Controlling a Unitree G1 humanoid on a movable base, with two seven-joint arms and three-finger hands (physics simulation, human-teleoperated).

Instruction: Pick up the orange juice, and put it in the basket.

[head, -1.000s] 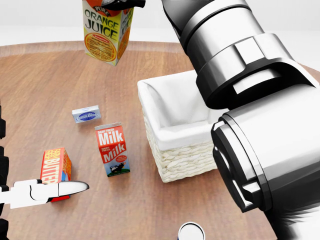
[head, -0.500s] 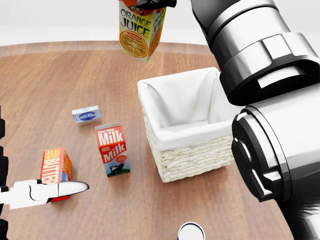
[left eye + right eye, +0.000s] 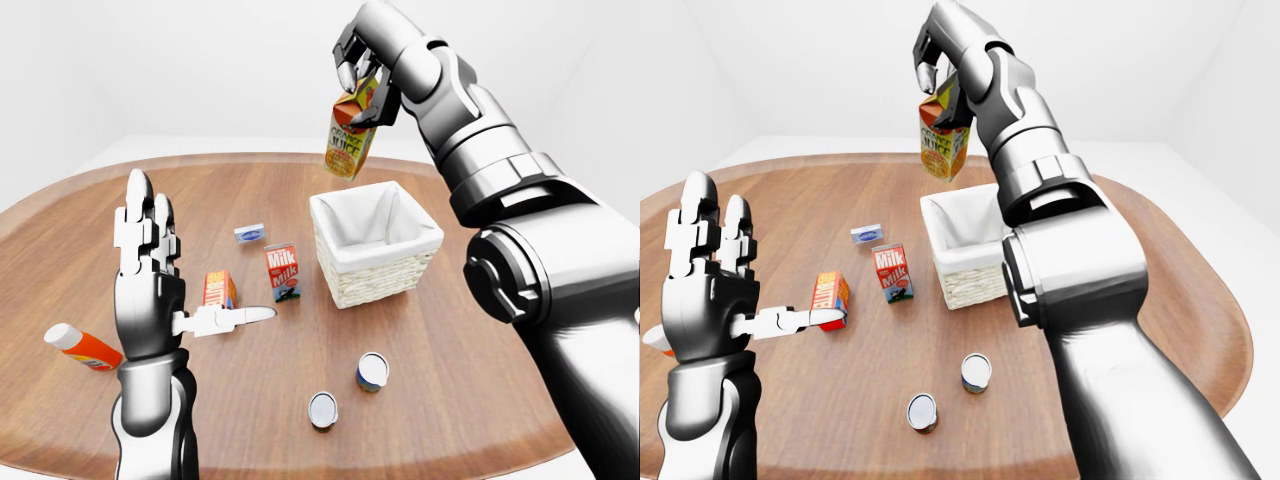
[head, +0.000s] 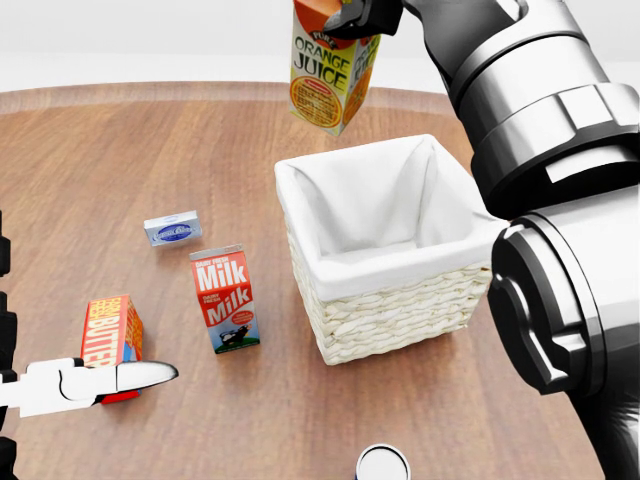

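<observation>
Right hand (image 3: 365,70) above wooden table (image 3: 480,400)

Orange juice (image 4: 330,70) top cut by head view edge; can (image 4: 383,464) cropped at bottom.

Wood-grain table (image 4: 120,160); rough wicker basket (image 4: 400,310), white cloth lining.

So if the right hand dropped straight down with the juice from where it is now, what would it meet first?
Probably the basket. The right hand holds the orange juice tilted in the air near the basket's top-left rim in the left-eye view, so it may clip that rim or land inside; depth is unclear.
</observation>
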